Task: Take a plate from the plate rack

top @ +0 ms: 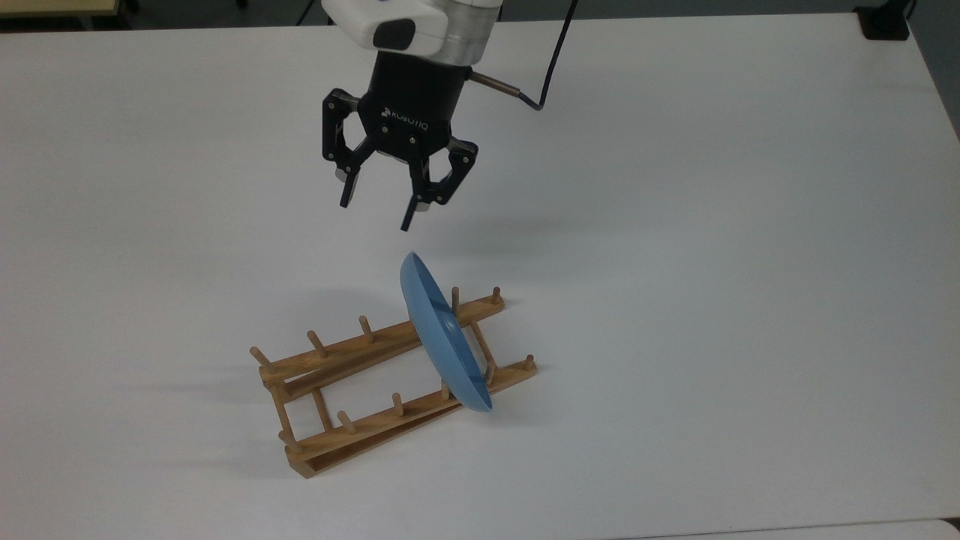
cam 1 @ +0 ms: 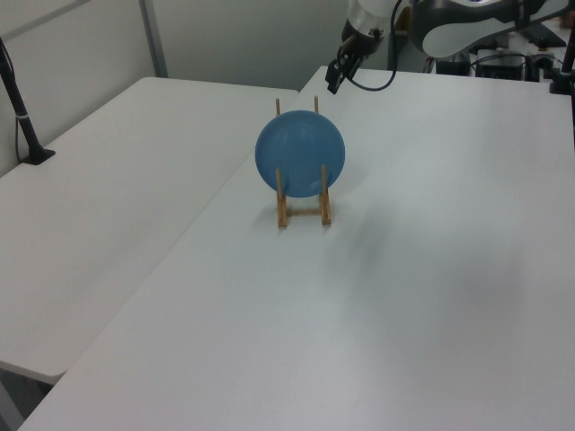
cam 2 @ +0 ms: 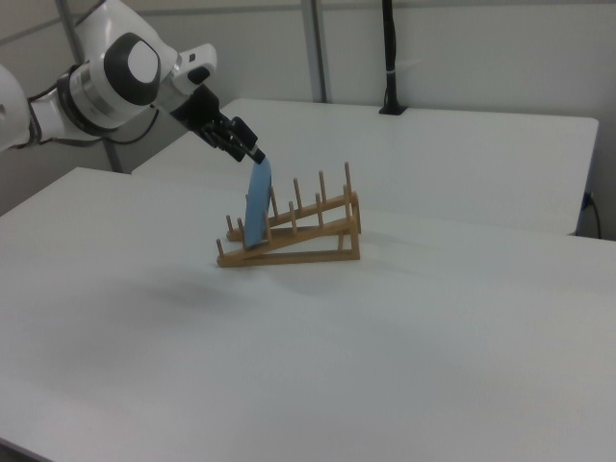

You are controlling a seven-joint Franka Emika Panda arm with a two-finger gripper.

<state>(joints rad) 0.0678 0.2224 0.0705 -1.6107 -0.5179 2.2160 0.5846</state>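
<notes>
Presently the plate (top: 442, 337) stands on edge in the plate rack (top: 352, 394), leaning between pegs near the rack's right end in the top view, on the white worktop (top: 712, 262). To grip well, the fingers (top: 409, 214) should descend astride the upper rim, aligned with its plane, then lift straight clear of the pegs. The gripper (top: 377, 206) hangs just above the rim, pointed downward, fingers spread and empty.

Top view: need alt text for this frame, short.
A black two-finger gripper hangs open above a light-blue plate that stands on edge between the pegs of a wooden plate rack, not touching it. The rack lies at a slant on a white table, with the plate near the end toward the top view's right.
</notes>
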